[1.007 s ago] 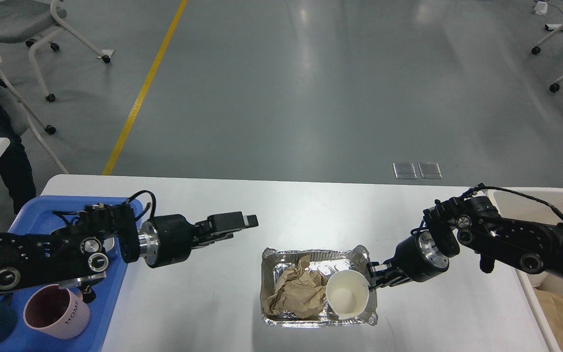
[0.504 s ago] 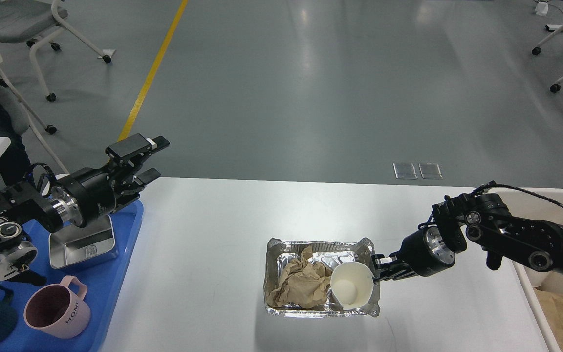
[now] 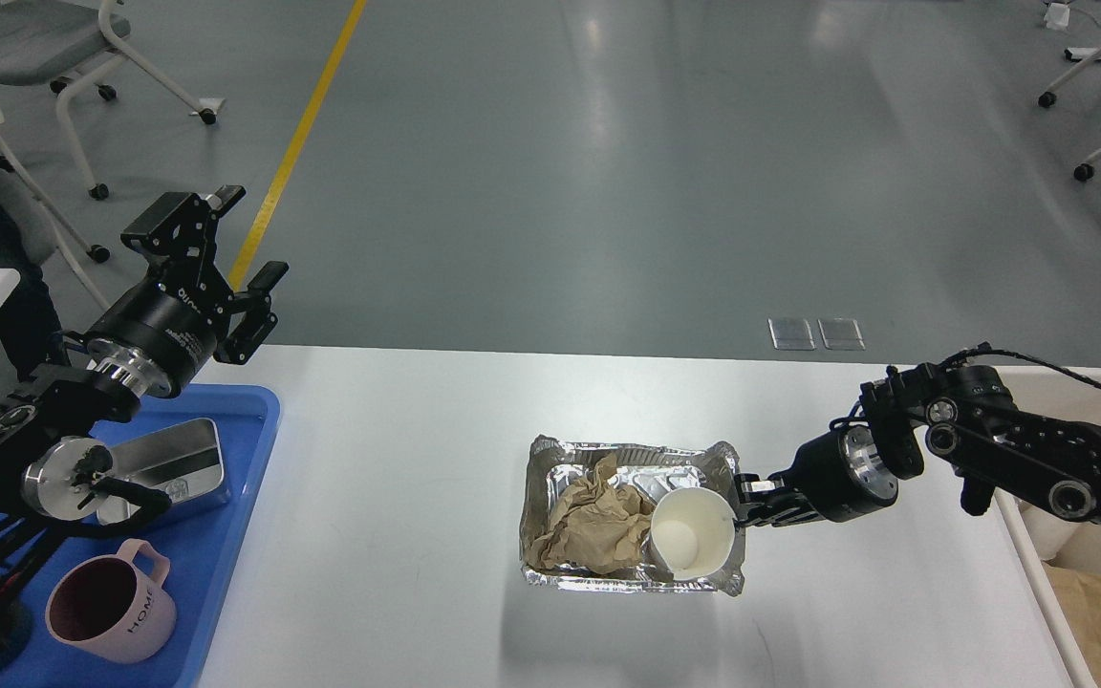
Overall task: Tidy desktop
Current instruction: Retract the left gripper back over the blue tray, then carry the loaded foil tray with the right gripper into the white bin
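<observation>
Two arms are in view, but only your right one is working. The right gripper is pinched on the right rim of the foil tray, with the paper cup just beside its fingers; from here it is hard to say whether the cup rim is caught in the pinch too. The tray sits right of centre on the desktop and casts a shadow below its near edge, so it may be partly lifted. Inside lie the cup, its open mouth facing up, and a wad of brown paper.

The left gripper is raised above the far-left corner of the desktop, over the blue tray, jaws wide and holding nothing. Keep it there, out of the way.

The likely step is carrying the foil tray to the bin at the right edge. Foil is flimsy and you hold one edge only, so expect it to sag on the far side. Keep your grip firm, lift slowly and keep the tray level so the cup cannot fall out. Clear the bin wall fully before you release.
</observation>
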Action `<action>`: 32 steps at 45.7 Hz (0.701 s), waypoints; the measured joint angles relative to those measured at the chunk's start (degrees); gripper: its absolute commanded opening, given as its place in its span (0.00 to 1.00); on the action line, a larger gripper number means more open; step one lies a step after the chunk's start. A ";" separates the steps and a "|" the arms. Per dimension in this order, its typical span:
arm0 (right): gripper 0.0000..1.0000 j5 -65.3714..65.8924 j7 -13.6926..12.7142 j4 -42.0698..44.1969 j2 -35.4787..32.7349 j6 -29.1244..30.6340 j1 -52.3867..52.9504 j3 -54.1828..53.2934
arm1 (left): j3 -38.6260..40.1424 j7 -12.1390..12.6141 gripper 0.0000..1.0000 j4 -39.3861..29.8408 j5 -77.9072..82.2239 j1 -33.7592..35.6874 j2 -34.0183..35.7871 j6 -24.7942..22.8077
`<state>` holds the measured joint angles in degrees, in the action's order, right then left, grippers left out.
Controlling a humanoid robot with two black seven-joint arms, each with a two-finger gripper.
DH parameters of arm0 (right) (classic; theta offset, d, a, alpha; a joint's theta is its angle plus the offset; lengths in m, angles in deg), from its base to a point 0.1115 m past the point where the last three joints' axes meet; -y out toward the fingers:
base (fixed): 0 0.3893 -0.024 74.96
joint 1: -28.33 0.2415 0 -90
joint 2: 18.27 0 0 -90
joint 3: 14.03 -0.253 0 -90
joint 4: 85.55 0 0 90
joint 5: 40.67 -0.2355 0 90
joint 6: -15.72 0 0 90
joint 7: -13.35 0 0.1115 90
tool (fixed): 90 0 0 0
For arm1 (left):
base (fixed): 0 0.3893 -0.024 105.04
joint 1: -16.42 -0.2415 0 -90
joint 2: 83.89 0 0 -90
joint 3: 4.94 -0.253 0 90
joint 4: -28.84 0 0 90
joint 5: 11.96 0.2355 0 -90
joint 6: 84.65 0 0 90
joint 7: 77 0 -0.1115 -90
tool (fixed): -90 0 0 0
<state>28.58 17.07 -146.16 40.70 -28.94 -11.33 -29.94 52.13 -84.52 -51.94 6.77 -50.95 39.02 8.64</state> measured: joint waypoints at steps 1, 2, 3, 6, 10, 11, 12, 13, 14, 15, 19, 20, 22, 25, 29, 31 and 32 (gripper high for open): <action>0.00 0.00 0.00 0.16 -0.03 0.00 -0.02 -0.11 | 1.15 0.00 0.88 1.01 0.00 -0.27 -1.26 -0.05; 0.00 -0.04 0.00 0.30 -0.12 0.00 -0.04 -0.21 | 2.45 0.00 0.88 2.37 0.00 -0.53 -2.71 -0.17; 0.00 -0.09 0.00 0.39 -0.24 0.00 -0.08 -0.27 | 3.44 -0.01 0.89 3.60 0.00 -0.70 -3.88 -0.33; 0.00 -0.27 0.00 0.62 -0.86 -0.03 -0.36 -0.42 | 6.21 -0.02 0.90 8.40 0.02 -0.89 -7.87 -1.55; 0.00 -0.49 -0.01 0.95 -1.35 -0.13 -1.22 -0.59 | 9.48 -0.08 0.91 13.74 0.03 -0.88 -12.02 -4.35; 0.00 -0.56 0.00 1.06 -1.42 -0.15 -1.45 -0.74 | 10.40 -0.09 0.91 14.64 0.01 -0.88 -12.76 -5.04; 0.00 -0.63 0.00 1.27 -1.51 -0.23 -1.77 -1.00 | 11.61 -0.11 0.91 15.58 -0.03 -0.88 -13.60 -5.80; 0.00 -0.68 0.00 1.47 -1.60 -0.30 -2.05 -1.25 | 12.53 -0.11 0.91 16.15 -0.08 -0.93 -14.17 -6.31; 0.00 -0.73 0.00 1.65 -1.68 -0.38 -2.37 -1.53 | 13.41 -0.13 0.91 16.57 -0.13 -1.04 -14.69 -6.73; 0.00 -0.80 0.00 1.87 -1.80 -0.46 -2.80 -1.93 | 14.43 -0.18 0.92 16.93 -0.22 -1.30 -15.22 -7.13; 0.00 -0.93 0.02 2.27 -2.59 -0.65 -4.14 -3.44 | 16.83 -0.24 0.92 17.40 -0.45 -2.98 -16.12 -7.83; 0.00 -1.01 0.02 2.28 -3.10 -0.75 -4.66 -4.07 | 17.54 -0.27 0.92 17.43 -0.53 -3.75 -16.33 -8.23; 0.00 -1.34 0.02 2.27 -4.19 -0.87 -5.77 -5.27 | 18.88 -0.29 0.92 17.47 -0.88 -5.14 -16.89 -9.53; 0.00 -1.67 0.02 2.20 -5.56 -1.00 -7.12 -6.44 | 20.41 -0.31 0.92 17.60 -1.84 -6.86 -17.85 -11.94; 0.00 -1.89 0.02 2.24 -7.67 -1.14 -8.33 -7.32 | 21.83 -0.34 0.92 18.49 -3.12 -9.06 -19.10 -15.23; 0.00 -1.96 0.02 2.24 -8.56 -1.28 -8.68 -7.55 | 22.18 -0.35 0.92 19.31 -3.44 -9.86 -19.60 -16.35; 0.00 -2.00 0.03 2.24 -9.09 -1.43 -8.85 -7.68 | 22.27 -0.36 0.92 19.67 -3.53 -10.11 -19.78 -16.71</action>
<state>26.57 17.10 -143.92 31.61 -30.37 -20.19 -37.62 74.40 -84.88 -32.27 3.23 -61.05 19.24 -8.07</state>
